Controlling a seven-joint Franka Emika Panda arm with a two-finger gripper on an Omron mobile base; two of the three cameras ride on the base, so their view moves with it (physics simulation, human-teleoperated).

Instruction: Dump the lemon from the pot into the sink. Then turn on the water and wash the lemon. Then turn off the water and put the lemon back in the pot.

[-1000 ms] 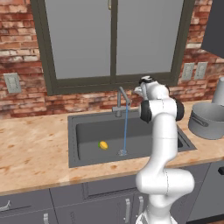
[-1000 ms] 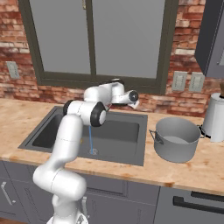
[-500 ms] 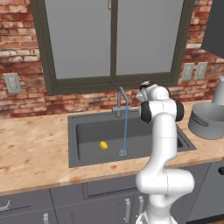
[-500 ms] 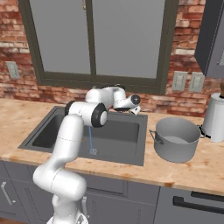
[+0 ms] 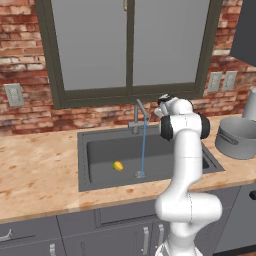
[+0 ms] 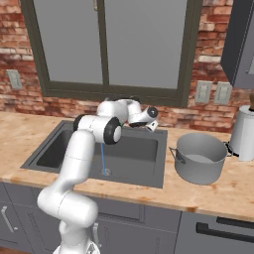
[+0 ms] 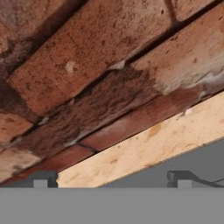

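— Since a second ago our hand has dipped and swung a little closer to the brick wall behind the sink [image 5: 85, 150]; the lemon [image 5: 118, 165] and the pot [image 6: 198, 158] sit where they did, and the stream runs as before.

— Where does that leave the gripper [image 7: 111, 180]?

— Up beside the tap [image 5: 139, 114], to its right, above the back rim of the sink. In the hand view we face brick wall [image 7: 87, 70] and the strip of counter [image 7: 144, 148] behind the basin. Its fingertips [image 7: 41, 180] stand wide apart, spread close to the full width of that view, with nothing between them.

— And the water?

— A thin blue line of water [image 5: 143, 147] falls from the tap's spout to the sink floor and splashes near the drain. The lemon lies on that floor to the left of the stream, near it but apart from it, so we judge it is not being rinsed directly.

— So which step are we in?

— The dump looks done: the lemon is in the sink, and the pot stands upright on the counter well to the right of the sink. With the water on, we take this to be the washing stage, or the turn toward shutting the tap.

— What does the next move call for?

— Either reaching down left of the stream to the lemon, or bringing the open fingers back to the small lever at the tap's side. We cannot make out the lever's position from here, so the approach needs care.
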